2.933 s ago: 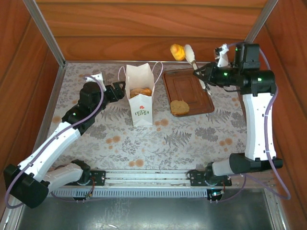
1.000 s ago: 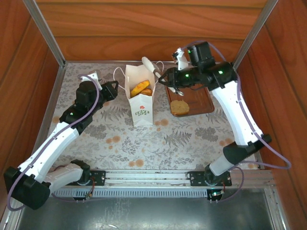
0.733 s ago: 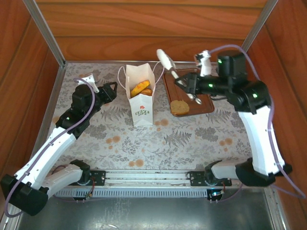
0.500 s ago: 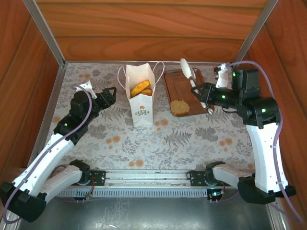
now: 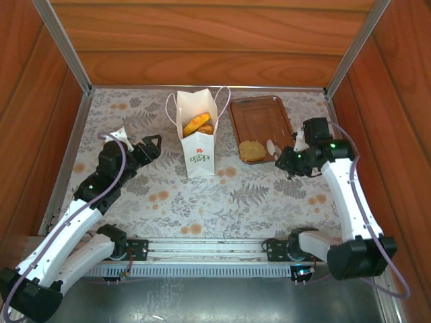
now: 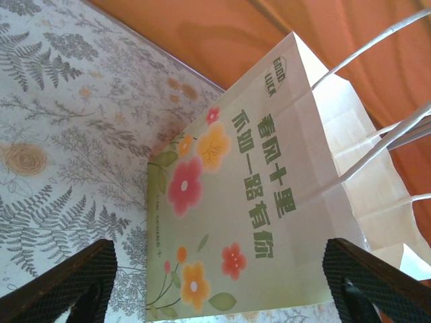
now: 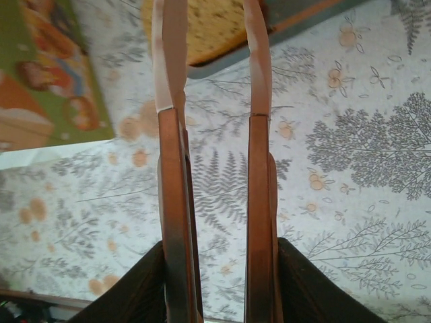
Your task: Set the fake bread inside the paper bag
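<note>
Top view: vs ~3 s back, the yellow fake bread [image 5: 196, 123] that hung in the tongs is now inside the paper bag [image 5: 200, 153], at the open mouth w/ a browner piece beside it. R gripper [image 5: 289, 160] has swung back from over the bag to the near-right corner of the tray [image 5: 259, 111]. It's clamped on the tongs [image 5: 272, 147], tips empty & aimed at the last slice [image 5: 252, 151], which sits at the tray's near edge. L gripper [image 5: 149, 145] has let go of the bag & pulled off left, jaws wide, well apart from it. So prob. one piece left to move, and the bag stands unsupported. L wrist: fingers [image 6: 67, 279] spread at both frame edges, gripping nothing. The bag's flowered side is ahead, upright. Its cord handles [image 6: 377, 43] loop past the mouth & could snag a drop. R wrist: tong blades [image 7: 168, 101] run parallel w/ a gap, nothing held. The slice [image 7: 212, 27] is just beyond the tips, w/ the tray rim to cross first; bag off to one side.
</note>
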